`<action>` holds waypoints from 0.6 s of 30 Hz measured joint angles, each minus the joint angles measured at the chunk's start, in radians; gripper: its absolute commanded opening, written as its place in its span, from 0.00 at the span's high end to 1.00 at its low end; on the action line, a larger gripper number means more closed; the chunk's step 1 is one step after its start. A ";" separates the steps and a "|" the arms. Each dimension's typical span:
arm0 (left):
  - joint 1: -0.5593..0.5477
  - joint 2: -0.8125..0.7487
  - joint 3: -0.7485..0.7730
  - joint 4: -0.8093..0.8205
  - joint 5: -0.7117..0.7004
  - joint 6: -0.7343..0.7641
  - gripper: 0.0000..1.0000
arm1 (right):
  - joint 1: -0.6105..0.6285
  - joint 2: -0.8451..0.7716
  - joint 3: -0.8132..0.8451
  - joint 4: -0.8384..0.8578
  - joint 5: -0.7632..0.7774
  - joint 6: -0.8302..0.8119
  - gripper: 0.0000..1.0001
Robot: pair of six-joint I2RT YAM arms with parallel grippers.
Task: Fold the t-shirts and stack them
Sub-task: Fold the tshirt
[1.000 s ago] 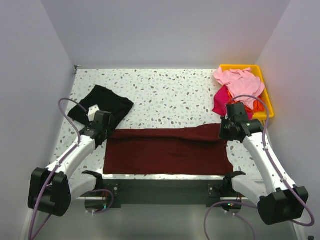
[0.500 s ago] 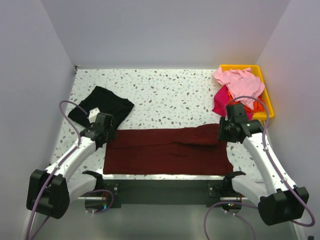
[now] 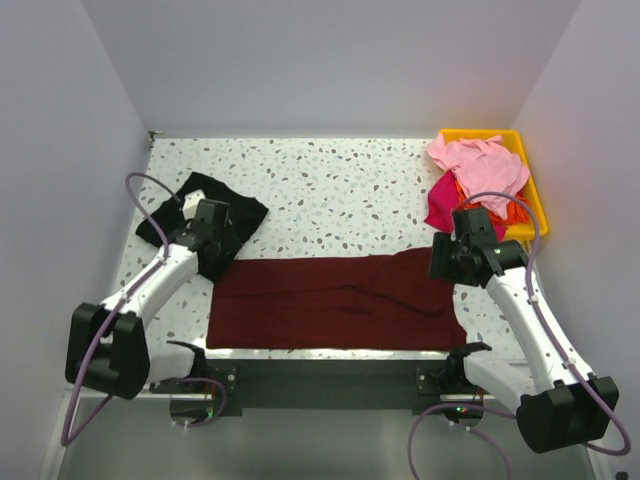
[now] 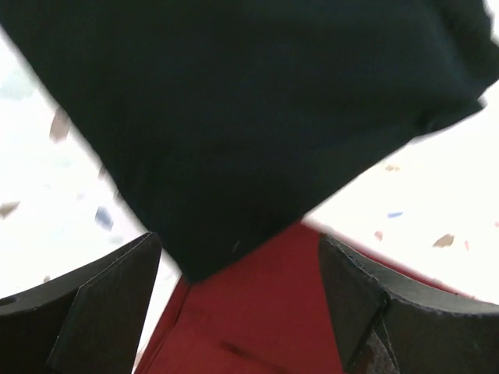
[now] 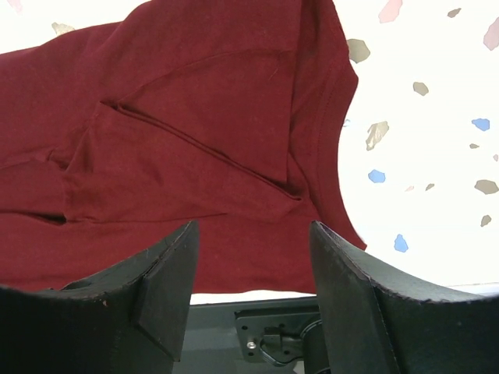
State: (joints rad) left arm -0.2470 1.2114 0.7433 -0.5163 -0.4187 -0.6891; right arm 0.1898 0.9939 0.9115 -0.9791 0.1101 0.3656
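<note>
- Maroon shirt (image 3: 335, 300): soft matte knit, folded into a long flat rectangle. It lies along the near edge of the table (image 3: 340, 180), between the two arms. Shallow creases cross it, and a stitched hem curves along its right end.
- Black shirt (image 3: 205, 212): plain dark cloth in a rough flat patch on the left of the table. Its near corner meets the far-left edge of the maroon shirt.
- Bin (image 3: 538, 195): a yellow rectangular plastic tray at the far right corner.
- Pink shirt (image 3: 478, 163): crumpled on top of the heap in the bin.
- Magenta shirt (image 3: 440, 208): hangs over the bin's left wall onto the table.
- Orange shirt (image 3: 514, 211): only a small patch shows under the pink.
- Left gripper (image 4: 242, 304): jaws wide apart and empty, above the black shirt's corner.
- Right gripper (image 5: 253, 288): jaws wide apart and empty, above the maroon shirt's right end.
- Table: white speckled terrazzo surface.
</note>
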 measured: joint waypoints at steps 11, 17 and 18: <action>0.093 0.448 0.254 0.166 0.036 0.073 0.14 | 0.000 -0.001 0.000 0.011 -0.024 0.000 0.37; 0.140 0.607 0.363 0.186 0.078 0.092 0.14 | 0.000 0.000 0.000 0.020 -0.027 0.001 0.37; 0.149 0.634 0.389 0.190 0.080 0.092 0.13 | 0.000 0.000 -0.001 0.024 -0.027 0.001 0.37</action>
State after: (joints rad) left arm -0.0978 1.8450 1.1324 -0.3264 -0.3382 -0.5968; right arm 0.1902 0.9939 0.9104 -0.9546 0.0830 0.3664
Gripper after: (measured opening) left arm 0.862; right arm 0.627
